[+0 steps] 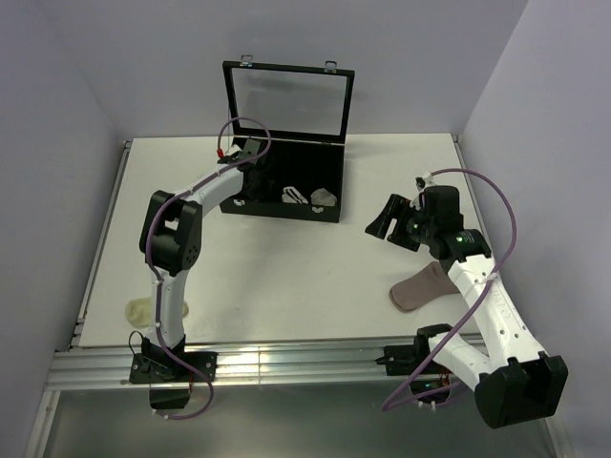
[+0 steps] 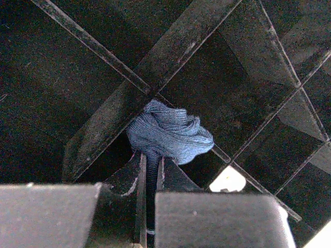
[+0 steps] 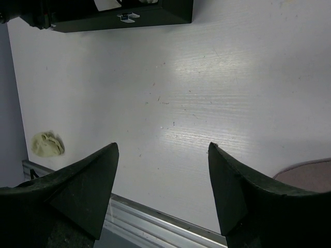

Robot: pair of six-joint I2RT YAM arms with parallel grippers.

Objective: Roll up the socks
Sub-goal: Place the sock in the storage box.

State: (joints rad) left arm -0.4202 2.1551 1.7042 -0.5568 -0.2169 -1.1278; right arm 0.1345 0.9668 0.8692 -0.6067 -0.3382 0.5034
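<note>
Between the near-shut jaws of the left gripper (image 2: 151, 161), a fold of the bunched blue knit sock (image 2: 170, 135) is pinched. The rest of the bundle sits just ahead of the fingertips, low in one cell of the black partitioned storage case (image 2: 178, 54), against the crossing dividers. The step in hand appears to be stowing this sock. The next move calls for parting the jaws and lifting straight out, clear of the dividers, so the bundle is not dragged along. Jaws of the right gripper (image 3: 163, 150) stand wide and hold nothing above the white table (image 3: 207, 77). A flat mauve fabric sock (image 3: 310, 175) lies just outside its right finger, unrolled and probably next.
</note>
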